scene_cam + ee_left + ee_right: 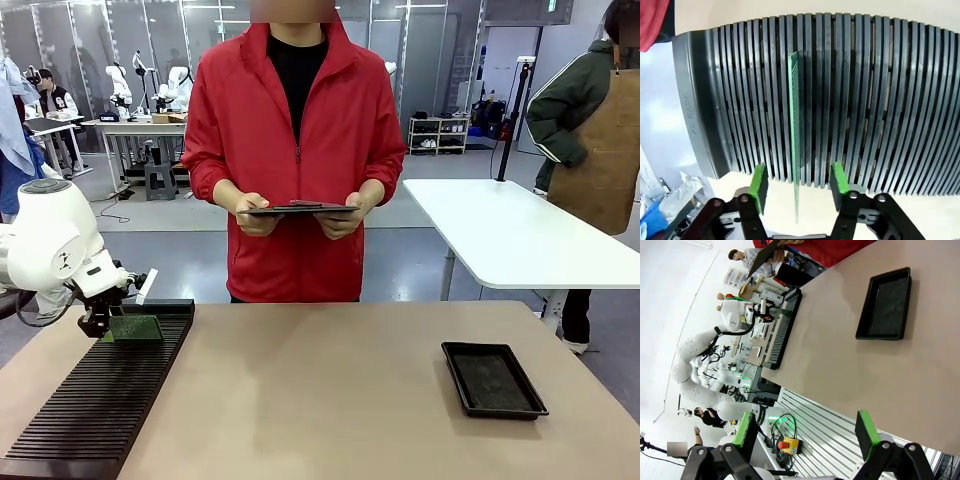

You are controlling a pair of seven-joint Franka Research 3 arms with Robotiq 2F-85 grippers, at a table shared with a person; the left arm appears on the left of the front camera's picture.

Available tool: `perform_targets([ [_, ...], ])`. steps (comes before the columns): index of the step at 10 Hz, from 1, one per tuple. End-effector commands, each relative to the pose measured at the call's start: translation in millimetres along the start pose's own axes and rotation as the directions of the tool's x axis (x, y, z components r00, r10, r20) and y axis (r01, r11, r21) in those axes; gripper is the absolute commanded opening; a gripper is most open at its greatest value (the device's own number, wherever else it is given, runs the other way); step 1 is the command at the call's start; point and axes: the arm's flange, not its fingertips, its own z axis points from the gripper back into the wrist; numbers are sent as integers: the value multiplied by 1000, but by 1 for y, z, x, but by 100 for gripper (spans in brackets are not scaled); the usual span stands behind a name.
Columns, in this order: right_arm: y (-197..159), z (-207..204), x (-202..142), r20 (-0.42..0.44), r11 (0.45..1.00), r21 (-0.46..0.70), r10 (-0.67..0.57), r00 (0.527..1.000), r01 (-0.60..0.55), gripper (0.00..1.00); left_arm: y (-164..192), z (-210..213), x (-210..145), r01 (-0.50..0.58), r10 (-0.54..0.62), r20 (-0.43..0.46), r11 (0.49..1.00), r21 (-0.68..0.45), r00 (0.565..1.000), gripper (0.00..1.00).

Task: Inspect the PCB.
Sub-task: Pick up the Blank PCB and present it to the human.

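The PCB (135,327) is a thin green board standing on edge in a slot near the far end of the black slotted rack (100,400). In the left wrist view the PCB (795,115) shows edge-on, rising from the rack's ribs (880,100). My left gripper (798,182) is open around its near edge, one green pad (758,182) on each side with a gap to the board. From the front, the left gripper (105,320) sits at the board's left end. My right gripper (806,432) hangs open and empty high over the table's near edge.
A shallow black tray (493,378) lies on the right of the tan table (320,390). A person in a red jacket stands at the far side holding a dark clipboard (300,209) in both hands. A white table (510,235) stands behind on the right.
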Motion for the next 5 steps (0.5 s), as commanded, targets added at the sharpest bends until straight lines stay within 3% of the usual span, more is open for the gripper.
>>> perform_targets([
  [1,1,1,0,9,1000,12,14,1000,-14,100,6,-1,-2,-5,5,-15,1000,22,1000,0],
  [5,1,1,0,9,1000,12,14,1000,-14,100,8,2,1,6,-6,-14,1000,13,1000,0],
])
